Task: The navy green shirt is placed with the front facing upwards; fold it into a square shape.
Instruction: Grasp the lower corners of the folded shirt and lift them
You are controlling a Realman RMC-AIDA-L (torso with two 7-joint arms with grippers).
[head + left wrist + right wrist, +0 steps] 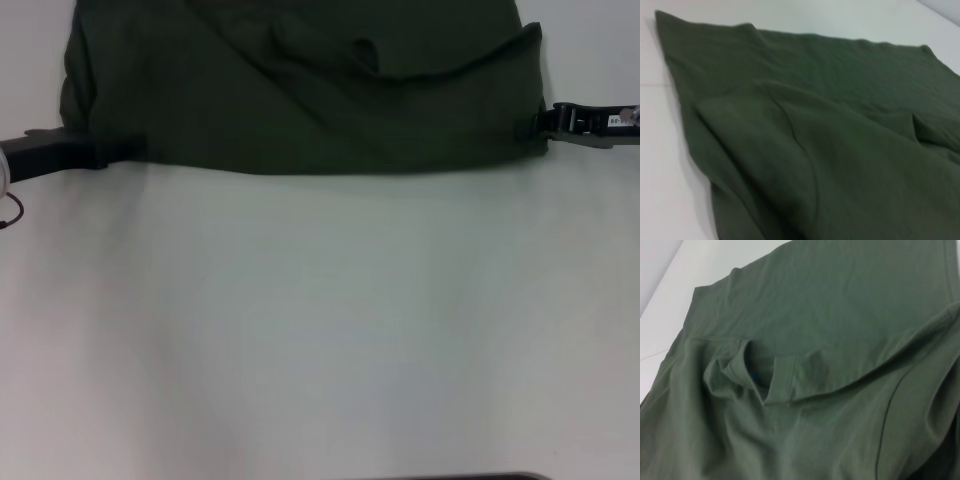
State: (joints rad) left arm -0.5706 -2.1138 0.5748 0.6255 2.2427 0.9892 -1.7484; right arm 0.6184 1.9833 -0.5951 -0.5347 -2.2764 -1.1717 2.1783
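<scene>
Navy green shirt [300, 90] near edge between end effectors; table [320, 320] open.

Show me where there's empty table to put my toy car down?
The big bare stretch of white table in front of the green shirt, nearer the robot. The far edge is crowded: the shirt fills it, with the left gripper and right gripper at its near corners.

Folded navy green shirt [300, 90] on white table [320, 320], left gripper [125, 148], right gripper [528, 126] at its near corners
</scene>
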